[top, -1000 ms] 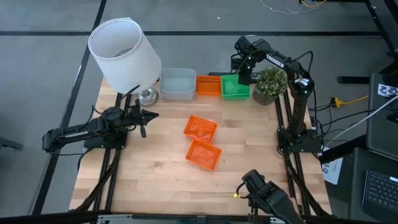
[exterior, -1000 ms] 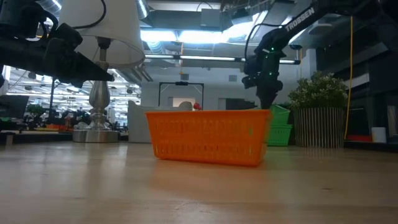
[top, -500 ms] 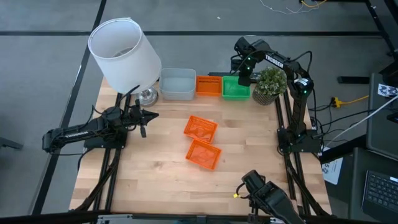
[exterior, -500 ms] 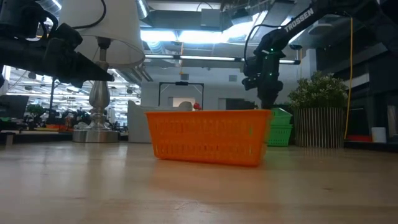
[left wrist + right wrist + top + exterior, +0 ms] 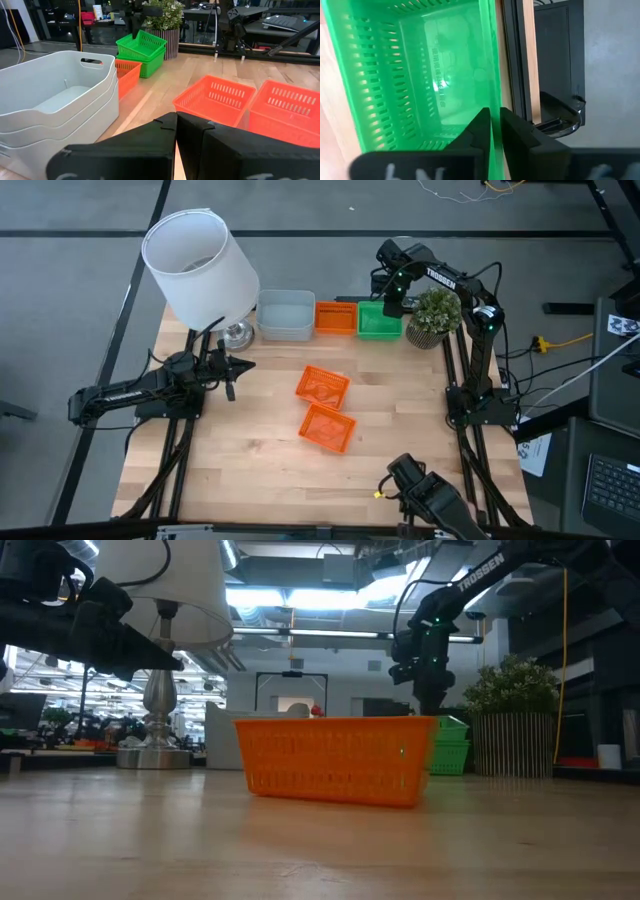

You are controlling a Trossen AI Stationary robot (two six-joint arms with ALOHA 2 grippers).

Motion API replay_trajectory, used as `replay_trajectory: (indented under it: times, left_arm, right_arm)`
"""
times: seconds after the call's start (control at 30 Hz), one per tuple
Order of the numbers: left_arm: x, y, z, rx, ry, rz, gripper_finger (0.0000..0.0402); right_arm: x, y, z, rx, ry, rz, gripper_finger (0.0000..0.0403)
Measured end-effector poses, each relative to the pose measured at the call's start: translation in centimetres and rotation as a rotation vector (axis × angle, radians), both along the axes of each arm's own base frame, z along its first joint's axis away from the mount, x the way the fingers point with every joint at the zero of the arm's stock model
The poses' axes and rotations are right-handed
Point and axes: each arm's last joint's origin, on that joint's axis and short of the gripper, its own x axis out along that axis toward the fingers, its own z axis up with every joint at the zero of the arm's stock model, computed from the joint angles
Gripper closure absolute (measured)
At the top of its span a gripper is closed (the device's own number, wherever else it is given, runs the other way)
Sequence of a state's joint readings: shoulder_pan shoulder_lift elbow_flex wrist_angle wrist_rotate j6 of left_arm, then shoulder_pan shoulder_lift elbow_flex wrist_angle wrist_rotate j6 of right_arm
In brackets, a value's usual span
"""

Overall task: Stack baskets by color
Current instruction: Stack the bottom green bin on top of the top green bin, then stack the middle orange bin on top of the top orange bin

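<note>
While right end effector [image 5: 491,125] is at green basket [image 5: 420,75]: three orange baskets [image 5: 322,387], grey stack [image 5: 285,315].

Even, bright overhead light falls on the wooden table [image 5: 250,470], with only soft, short shadows beside the orange baskets [image 5: 324,406]. From table height, ceiling strip lights [image 5: 290,598] glare white and the near tabletop is blurred. Just beyond the right gripper's fingers [image 5: 515,137], the green basket [image 5: 420,75] shows pale glare and looks soft, out of focus.

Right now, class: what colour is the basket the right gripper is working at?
Green basket, clearest in the right wrist view.
</note>
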State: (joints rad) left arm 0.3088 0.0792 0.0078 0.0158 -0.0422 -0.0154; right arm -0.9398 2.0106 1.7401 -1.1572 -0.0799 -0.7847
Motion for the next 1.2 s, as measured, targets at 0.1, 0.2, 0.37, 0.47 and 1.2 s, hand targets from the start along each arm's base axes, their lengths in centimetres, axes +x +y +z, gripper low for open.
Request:
replay_trajectory:
  times: [0.1, 0.2, 0.37, 0.47, 1.2]
  left_arm:
    - [0.0, 0.0, 0.0, 0.0, 0.0, 0.0, 0.0401]
    - [0.0, 0.0, 0.0, 0.0, 0.0, 0.0, 0.0401]
    - [0.0, 0.0, 0.0, 0.0, 0.0, 0.0, 0.0401]
    - [0.0, 0.0, 0.0, 0.0, 0.0, 0.0, 0.0401]
    - [0.0, 0.0, 0.0, 0.0, 0.0, 0.0, 0.0401]
  right_arm:
    - [0.0, 0.0, 0.0, 0.005, -0.003, -0.038, 0.033]
    - [0.1, -0.1, 0.0, -0.002, -0.01, -0.043, 0.0276]
    - [0.2, -0.3, 0.1, -0.027, -0.03, -0.049, 0.0203]
    - [0.4, -0.2, 0.1, -0.013, -0.039, -0.114, 0.0186]
    - [14.8, 18.3, 0.4, 0.249, -0.197, 0.091, 0.0228]
